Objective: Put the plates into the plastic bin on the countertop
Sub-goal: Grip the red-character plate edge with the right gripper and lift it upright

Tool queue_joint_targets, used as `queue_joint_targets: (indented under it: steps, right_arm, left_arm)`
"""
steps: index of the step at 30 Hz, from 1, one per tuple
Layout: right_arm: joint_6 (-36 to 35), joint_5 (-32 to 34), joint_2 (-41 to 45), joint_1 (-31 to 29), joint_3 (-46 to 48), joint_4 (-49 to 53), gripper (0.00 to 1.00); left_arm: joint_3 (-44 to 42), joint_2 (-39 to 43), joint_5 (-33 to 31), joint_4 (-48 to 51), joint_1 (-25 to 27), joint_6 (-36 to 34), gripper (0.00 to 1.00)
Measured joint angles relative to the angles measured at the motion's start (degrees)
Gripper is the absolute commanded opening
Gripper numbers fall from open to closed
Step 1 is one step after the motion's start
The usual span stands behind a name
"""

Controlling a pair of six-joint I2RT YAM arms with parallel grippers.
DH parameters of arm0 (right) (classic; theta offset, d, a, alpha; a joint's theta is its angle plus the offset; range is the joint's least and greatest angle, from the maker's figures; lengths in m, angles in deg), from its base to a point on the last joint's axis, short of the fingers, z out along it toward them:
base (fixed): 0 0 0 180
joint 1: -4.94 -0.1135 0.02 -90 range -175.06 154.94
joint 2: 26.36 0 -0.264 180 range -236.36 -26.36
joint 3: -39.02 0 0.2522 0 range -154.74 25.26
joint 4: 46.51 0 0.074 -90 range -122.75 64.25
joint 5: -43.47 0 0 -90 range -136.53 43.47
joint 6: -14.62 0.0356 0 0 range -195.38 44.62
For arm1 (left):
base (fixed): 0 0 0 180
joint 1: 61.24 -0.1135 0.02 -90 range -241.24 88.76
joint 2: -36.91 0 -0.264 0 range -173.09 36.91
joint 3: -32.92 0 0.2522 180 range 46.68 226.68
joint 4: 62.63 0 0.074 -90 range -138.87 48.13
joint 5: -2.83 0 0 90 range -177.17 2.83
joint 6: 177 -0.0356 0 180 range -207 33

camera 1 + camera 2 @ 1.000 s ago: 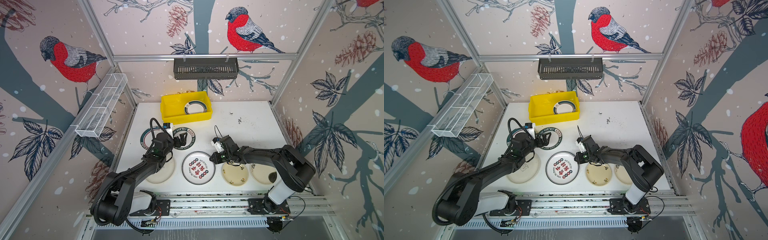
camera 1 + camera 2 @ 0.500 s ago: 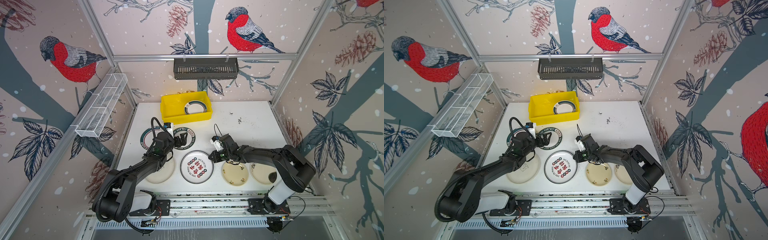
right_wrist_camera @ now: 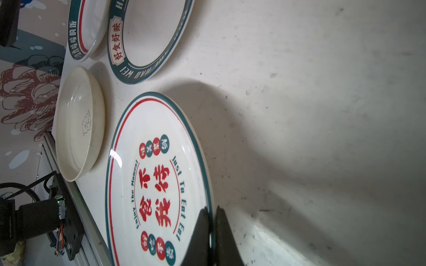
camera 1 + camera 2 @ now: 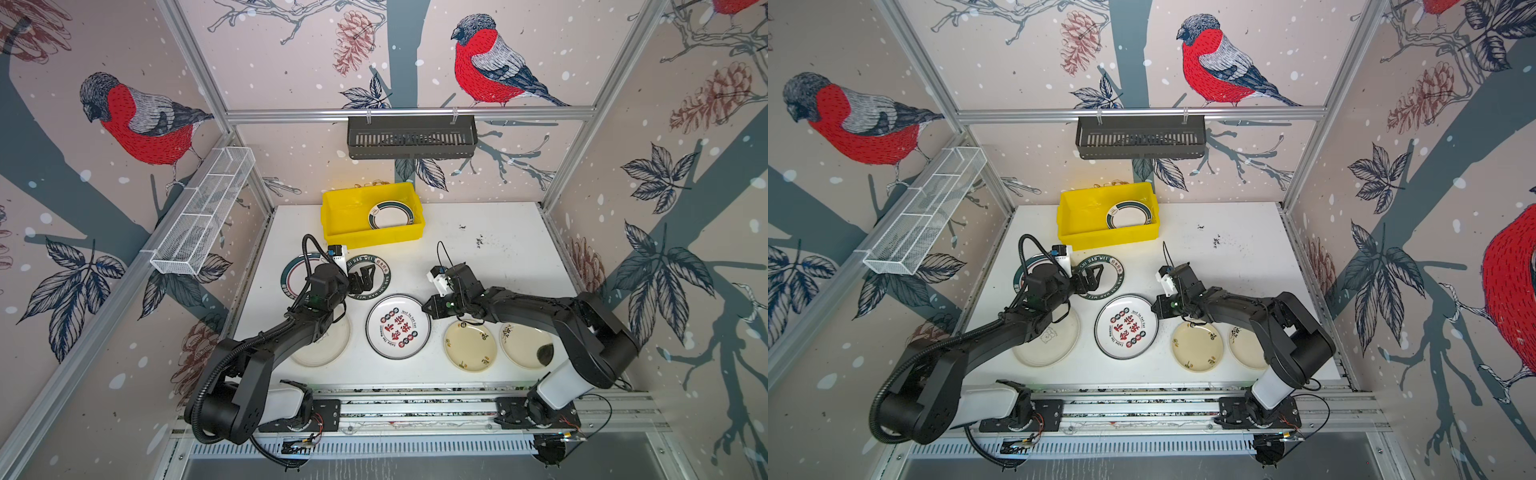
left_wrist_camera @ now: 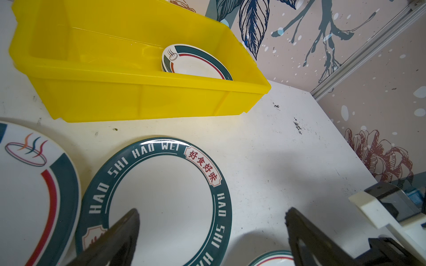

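Right gripper (image 3: 211,210) clamped on right rim of red-character plate (image 3: 156,175). Left gripper (image 5: 212,211) spread wide (empty) above lettered plate (image 5: 166,184).

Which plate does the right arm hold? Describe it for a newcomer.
From the yellow bin at the back, come forward to the front row of four. The plate second from the left, rim pinched in the jaws of the right gripper, is the only one with big red characters in its centre.
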Motion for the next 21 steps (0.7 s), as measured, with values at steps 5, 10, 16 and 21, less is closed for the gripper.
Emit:
queue_joint_targets:
  steps: [5, 10, 16, 21]
  right_arm:
    - [0.0, -2.1, 2.3, 3.8, 1.5, 0.2, 0.0]
    - [-0.4, -3.5, 5.2, 8.1, 2.9, 0.9, 0.0]
    - [-2.3, -4.3, 9.1, 13.8, 3.1, 3.3, 0.0]
    - [-2.4, -6.5, 11.5, 18.5, 3.0, 3.1, 0.0]
  left_arm:
    - [0.0, 0.1, 0.1, 0.0, 0.0, 0.0, 0.98]
    - [0.0, 0.0, 1.1, 0.0, 0.0, 0.0, 0.98]
    - [2.6, -1.5, 6.2, 0.0, 0.0, 2.0, 0.98]
    - [3.2, -2.4, 9.5, -0.3, 0.0, 4.9, 0.98]
